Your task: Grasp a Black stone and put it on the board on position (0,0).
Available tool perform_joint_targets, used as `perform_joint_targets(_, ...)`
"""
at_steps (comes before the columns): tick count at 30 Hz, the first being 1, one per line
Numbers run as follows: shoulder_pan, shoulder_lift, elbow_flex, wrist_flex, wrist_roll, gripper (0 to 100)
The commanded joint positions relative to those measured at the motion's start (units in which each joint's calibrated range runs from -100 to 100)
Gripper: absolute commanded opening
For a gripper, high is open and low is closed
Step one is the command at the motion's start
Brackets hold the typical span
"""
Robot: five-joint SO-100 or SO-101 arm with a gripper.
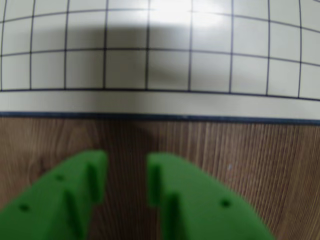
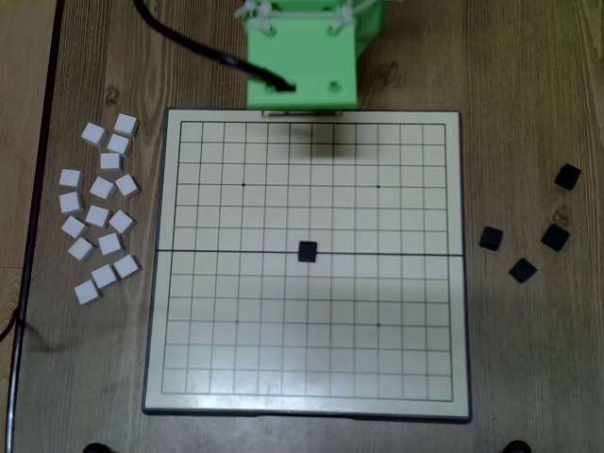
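The board (image 2: 189, 377) lies flat on the wooden table, a white grid with a dark rim; its near edge shows in the wrist view (image 1: 160, 102). One black stone (image 2: 308, 251) sits at the board's middle. Several loose black stones (image 2: 522, 270) lie on the table right of the board. My green gripper (image 1: 127, 172) hangs over bare wood just outside the board's top edge; the overhead view shows only the green arm body (image 2: 302, 57). Its jaws stand slightly apart with nothing between them.
Several white stones (image 2: 102, 215) lie scattered on the table left of the board. A black cable (image 2: 189, 42) runs from the arm toward the upper left. A dark strip runs along the table's left edge (image 2: 38, 189).
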Motion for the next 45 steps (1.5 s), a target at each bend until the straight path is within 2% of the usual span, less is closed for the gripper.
perform_joint_targets(1, 1.4, -9.3, 5.4, -1.0, 0.2, 6)
perform_joint_targets(15, 1.6, -30.5, 26.4, -2.2, 0.2, 6)
perform_joint_targets(27, 2.0, -40.2, 38.2, -2.1, 1.3, 6)
perform_joint_targets(36, 2.9, -43.6, 42.3, -0.2, 4.3, 6)
perform_joint_targets(45, 4.3, -45.5, 42.3, 6.2, 6.6, 6)
